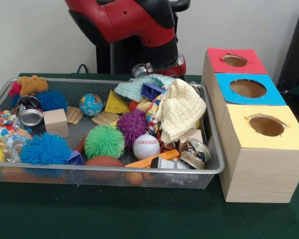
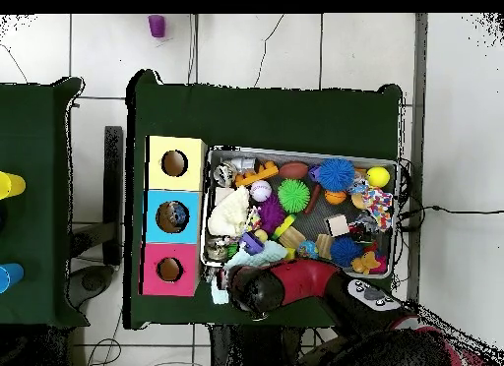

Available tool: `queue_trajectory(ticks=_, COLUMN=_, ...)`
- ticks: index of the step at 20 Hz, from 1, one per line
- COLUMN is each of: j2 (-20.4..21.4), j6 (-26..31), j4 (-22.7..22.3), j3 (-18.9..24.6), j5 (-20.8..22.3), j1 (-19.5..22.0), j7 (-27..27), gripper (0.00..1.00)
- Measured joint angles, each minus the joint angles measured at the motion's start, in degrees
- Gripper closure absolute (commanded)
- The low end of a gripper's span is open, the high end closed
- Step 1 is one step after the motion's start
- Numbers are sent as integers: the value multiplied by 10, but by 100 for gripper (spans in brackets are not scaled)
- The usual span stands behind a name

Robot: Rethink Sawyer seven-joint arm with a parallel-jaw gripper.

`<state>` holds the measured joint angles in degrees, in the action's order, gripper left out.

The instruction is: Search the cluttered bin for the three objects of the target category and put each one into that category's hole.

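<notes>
The wire-mesh bin (image 1: 114,170) lies on the green table, full of mixed things. In it are a cream cloth (image 1: 182,109), a teal cloth (image 1: 137,87), a baseball (image 1: 146,146), green (image 1: 104,141), purple (image 1: 132,127) and blue (image 1: 46,148) spiky balls, a globe ball (image 1: 91,104), a yellow wedge (image 1: 116,103) and a wooden cube (image 1: 56,122). Beside the bin stand three wooden boxes with holes, topped red (image 1: 235,60), blue (image 1: 247,88) and yellow (image 1: 266,125). My gripper (image 1: 159,69) hangs at the bin's far rim above the teal cloth, its tip hidden. Overhead it (image 2: 246,288) sits at the bin's corner nearest the red box (image 2: 169,270).
A metal can (image 1: 30,112) and a brown plush toy (image 1: 32,84) lie at the bin's left end. In the overhead view a second green table (image 2: 39,185) with yellow and blue cups stands at the left, and cables run over the floor.
</notes>
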<state>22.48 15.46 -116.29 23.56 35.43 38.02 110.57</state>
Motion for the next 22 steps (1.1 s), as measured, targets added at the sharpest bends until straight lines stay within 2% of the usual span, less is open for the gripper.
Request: queue_trajectory(ticks=22, j2=12, j6=25, j4=6, j3=0, j5=-14, j1=44, j7=0, gripper=0)
